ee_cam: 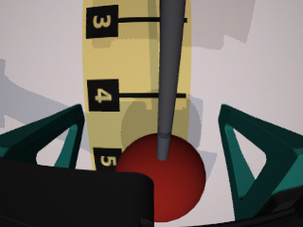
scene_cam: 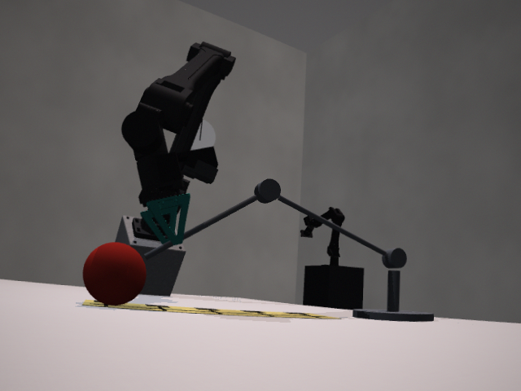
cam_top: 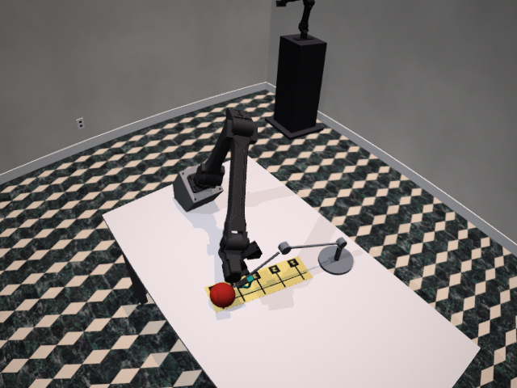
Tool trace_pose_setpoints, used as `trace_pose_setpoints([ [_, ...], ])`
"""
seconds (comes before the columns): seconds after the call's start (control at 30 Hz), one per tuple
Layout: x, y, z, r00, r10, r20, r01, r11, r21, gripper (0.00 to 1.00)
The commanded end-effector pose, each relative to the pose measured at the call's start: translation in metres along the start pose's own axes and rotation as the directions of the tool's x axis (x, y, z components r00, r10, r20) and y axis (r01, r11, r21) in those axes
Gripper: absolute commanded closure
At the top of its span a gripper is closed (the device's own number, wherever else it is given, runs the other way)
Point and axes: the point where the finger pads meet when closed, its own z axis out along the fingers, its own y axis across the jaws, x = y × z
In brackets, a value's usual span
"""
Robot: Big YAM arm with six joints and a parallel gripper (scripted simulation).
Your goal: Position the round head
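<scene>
The lamp's red round head (cam_top: 222,294) lies on the bench at the far end of the yellow strip (cam_top: 263,281), by the line numbered 5 (ee_cam: 108,161). In the side view the head (scene_cam: 114,273) touches the strip. Its grey fore rod (scene_cam: 202,226) rises to the elbow joint (scene_cam: 267,191); a second rod runs down to the post and round foot (cam_top: 335,259). My gripper (scene_cam: 166,239) is open, pointing down, its green fingers on either side of the fore rod just behind the head. In the wrist view the rod (ee_cam: 170,57) runs between the fingers without touching them.
My arm's base (cam_top: 195,190) stands at the bench's far left. Lines 3 (ee_cam: 101,23) and 4 (ee_cam: 102,95) lie further along the strip toward the foot. A black pedestal (cam_top: 298,83) with another arm stands on the floor in the room's corner.
</scene>
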Motion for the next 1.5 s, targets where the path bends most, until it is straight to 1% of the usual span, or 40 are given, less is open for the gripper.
trace_pose_setpoints([
  [0.0, -0.003, -0.009, 0.001, 1.0, -0.004, 0.002, 0.004, 1.0, 0.012, 0.0],
  [0.13, -0.003, -0.009, 0.001, 1.0, -0.004, 0.002, 0.004, 1.0, 0.012, 0.0],
  [0.17, -0.003, -0.009, 0.001, 1.0, -0.004, 0.002, 0.004, 1.0, 0.011, 1.0],
  [0.63, -0.001, -0.003, -0.003, 1.0, -0.004, -0.002, 0.004, 1.0, 0.008, 1.0],
  [1.27, -0.001, -0.004, -0.003, 1.0, -0.006, -0.003, 0.006, 1.0, 0.012, 1.0],
  [1.47, -0.018, -0.004, -0.01, 1.0, -0.002, -0.001, 0.002, 1.0, 0.013, 1.0],
])
